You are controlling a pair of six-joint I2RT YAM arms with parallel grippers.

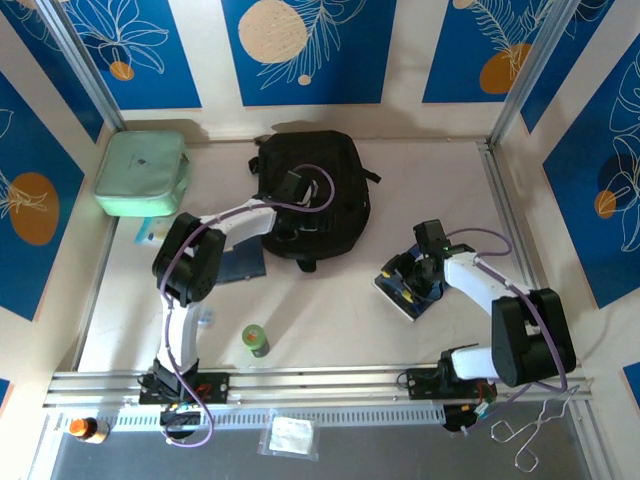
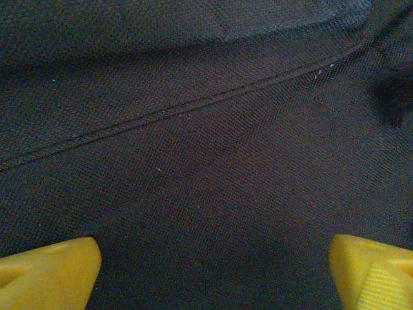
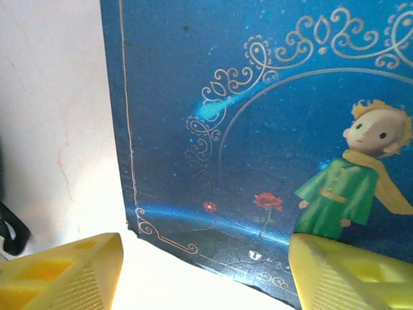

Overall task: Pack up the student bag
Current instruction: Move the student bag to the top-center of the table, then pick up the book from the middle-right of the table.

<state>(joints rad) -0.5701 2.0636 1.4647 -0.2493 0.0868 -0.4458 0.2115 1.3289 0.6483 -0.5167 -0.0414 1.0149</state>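
right arm hovering over the book, bag lying off to its far left

the bag (image 1: 335,165) is sitting at the far middle of the table (image 1: 330,300), with the left gripper (image 1: 297,187) hanging right over its cloth, fingers spread wide and holding nothing. the right gripper (image 1: 418,268) is poised low over the blue book (image 1: 398,297), jaws wide apart, one finger over the cover and one over bare table, gripping nothing. the book is lying near and right of the bag, so the right arm looks closer to it.
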